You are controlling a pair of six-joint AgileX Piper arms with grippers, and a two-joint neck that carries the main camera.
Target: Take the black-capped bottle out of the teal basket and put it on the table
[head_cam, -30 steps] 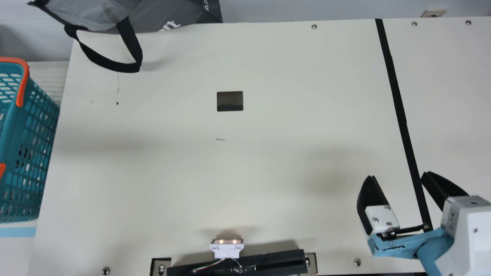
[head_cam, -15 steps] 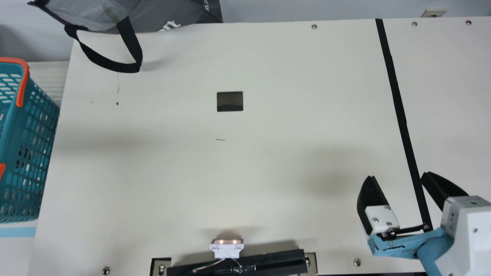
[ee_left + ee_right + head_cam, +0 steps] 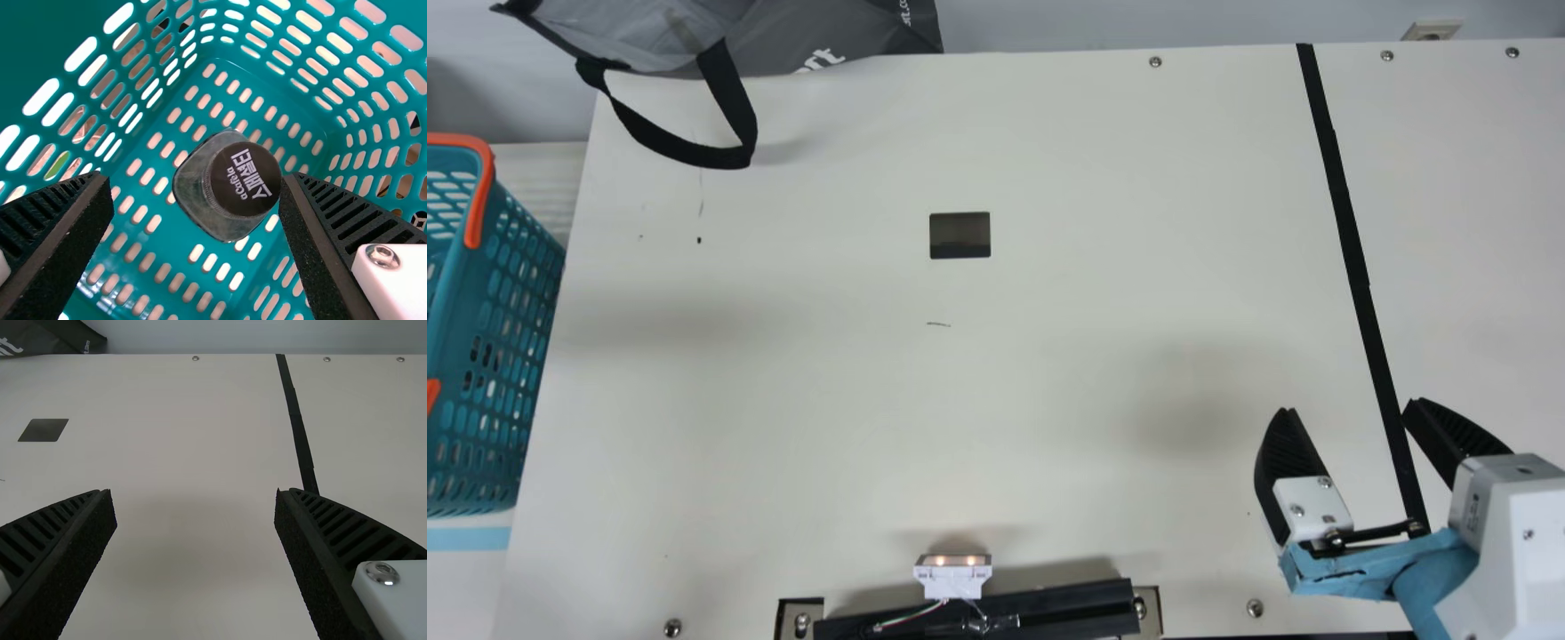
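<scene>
In the left wrist view, the black-capped bottle (image 3: pixel 193 181) is standing inside the teal basket (image 3: pixel 520 276), its round cap (image 3: pixel 245 183) facing the camera and its clear, squarish body resting on the slotted floor. The left gripper (image 3: pixel 197 181) is pointing into the basket, its jaws spread, with the bottle showing between them; whether the nearer jaw is touching the cap, I cannot tell.

In the main view, the basket is sitting at the left edge of the frame beside the cream table (image 3: pixel 1049 373), its orange handle (image 3: pixel 480 191) curving over the rim. The right gripper (image 3: pixel 1350 406) is hovering at the lower right, jaws spread and holding nothing, near the black tape strip (image 3: pixel 1343 196). At the upper left, a grey bag (image 3: pixel 827 40) is trailing its black strap (image 3: pixel 734 98) over the table.
</scene>
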